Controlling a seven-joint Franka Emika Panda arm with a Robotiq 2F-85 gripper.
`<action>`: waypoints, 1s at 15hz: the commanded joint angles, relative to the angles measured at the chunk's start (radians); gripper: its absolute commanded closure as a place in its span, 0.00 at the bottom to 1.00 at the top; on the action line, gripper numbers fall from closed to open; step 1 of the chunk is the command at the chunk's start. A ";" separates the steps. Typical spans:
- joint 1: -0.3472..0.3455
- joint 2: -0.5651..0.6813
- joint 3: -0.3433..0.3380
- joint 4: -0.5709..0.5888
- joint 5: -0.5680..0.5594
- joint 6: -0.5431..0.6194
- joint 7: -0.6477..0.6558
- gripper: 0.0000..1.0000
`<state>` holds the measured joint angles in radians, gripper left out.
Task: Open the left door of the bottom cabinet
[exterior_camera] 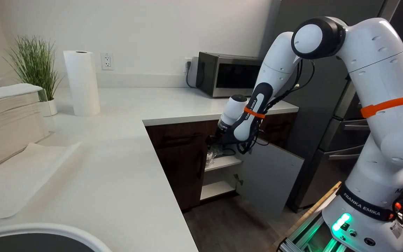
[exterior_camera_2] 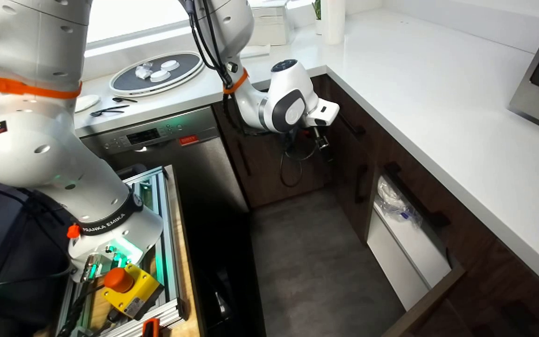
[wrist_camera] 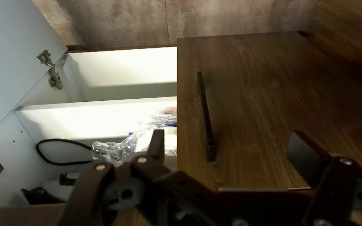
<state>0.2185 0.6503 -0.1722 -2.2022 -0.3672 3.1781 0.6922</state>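
Note:
The left door point(exterior_camera: 178, 175) is a dark brown panel and stands shut; it also shows in the wrist view point(wrist_camera: 256, 103). Its black bar handle point(wrist_camera: 205, 113) runs lengthwise near the edge beside the cabinet opening, also visible in an exterior view point(exterior_camera_2: 360, 183). The bottom cabinet point(exterior_camera: 219, 190) has its other half open, with pale shelves. My gripper point(wrist_camera: 231, 149) is open and empty, also seen in an exterior view point(exterior_camera_2: 323, 142). In the wrist view its fingers appear on either side of the handle's near end, apart from it. How far they are from the door I cannot tell.
The lighter grey door point(exterior_camera: 271, 171) stands swung open. Clear plastic bags point(wrist_camera: 121, 147) and a black cable point(wrist_camera: 61, 161) lie inside the cabinet. The white counter point(exterior_camera: 128, 157) overhangs above. A dishwasher point(exterior_camera_2: 171, 164) and corner cabinet point(exterior_camera_2: 269, 168) stand near the arm.

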 commanded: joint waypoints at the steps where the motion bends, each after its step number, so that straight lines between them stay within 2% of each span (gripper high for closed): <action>1: 0.028 0.000 -0.007 -0.010 0.144 0.006 -0.122 0.00; 4: 0.028 0.000 -0.007 -0.008 0.144 0.006 -0.122 0.00; 5: 0.045 0.025 -0.032 0.013 0.145 0.022 -0.114 0.00; 6: 0.038 0.056 -0.028 0.042 0.181 0.027 -0.132 0.00; 9: 0.087 0.151 -0.080 0.131 0.311 0.061 -0.231 0.00; 15: 0.073 0.328 -0.072 0.318 0.432 0.072 -0.362 0.00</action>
<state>0.2825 0.8686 -0.2372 -1.9933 0.0023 3.2279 0.3851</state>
